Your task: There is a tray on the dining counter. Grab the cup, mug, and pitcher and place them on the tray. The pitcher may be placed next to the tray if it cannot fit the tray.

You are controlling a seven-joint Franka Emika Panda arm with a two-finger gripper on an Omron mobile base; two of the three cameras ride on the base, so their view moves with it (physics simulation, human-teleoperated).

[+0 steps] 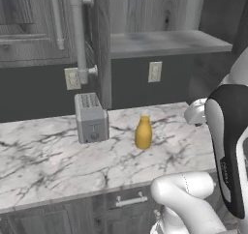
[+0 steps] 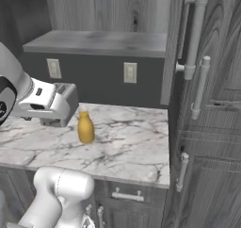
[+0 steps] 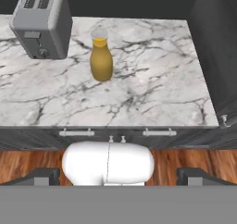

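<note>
You are at the step of going for the mustard-yellow bottle-shaped pitcher (image 1: 143, 132). It stands upright on the white marble bench with grey veins (image 1: 43, 160), near the middle, with nothing touching it. A grey metal toaster (image 1: 90, 117) stands near it, a little further back by the dark wall. In the hand view the pitcher (image 3: 101, 59) is far ahead and a bit to the left of the middle, and the toaster (image 3: 42, 21) is off to its left.

Your end effector (image 3: 118, 177) is pulled back from the bench, out over the wood floor (image 3: 185, 158) in front of the grey drawers. Its two dark fingertips (image 3: 39, 176) sit far apart at the bottom corners of the hand view, so it is wide and holds nothing.

Next, I think you need to bring the end effector forward over the bench edge and line it up with the pitcher. Shift a little to the left as you go. The body is round and fat, so the thin neck may be the easier place to grab. Come in slowly so you do not knock it over, and keep off the toaster.
</note>
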